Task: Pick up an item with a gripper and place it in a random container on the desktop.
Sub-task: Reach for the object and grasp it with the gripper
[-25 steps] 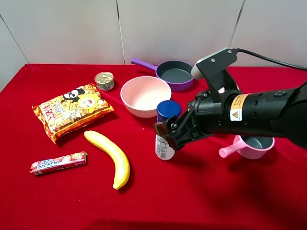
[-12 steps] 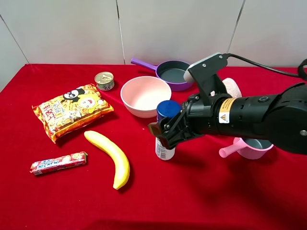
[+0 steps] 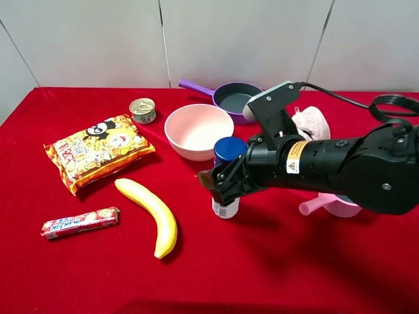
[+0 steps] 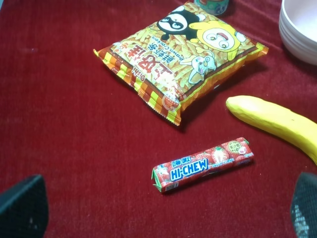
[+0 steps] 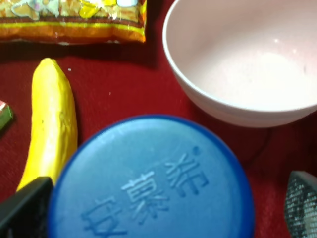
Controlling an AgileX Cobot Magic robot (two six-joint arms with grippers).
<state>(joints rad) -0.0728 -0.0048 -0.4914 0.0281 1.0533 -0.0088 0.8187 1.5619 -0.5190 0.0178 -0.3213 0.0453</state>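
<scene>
Label print on the bottle is mostly lost behind my right gripper, whose fingers stand wide on either side of the dark blue cap. The bottle stands upright on the red desktop, just in front of the pink bowl. My arm covers most of the small pink cup; only its handle and some wall show. Raised Chinese characters mark the cap. The candy stick reads HI-CHEW; my left gripper hangs spread wide clear of it, the snack bag and banana. A purple pan and tin can sit farther back.
</scene>
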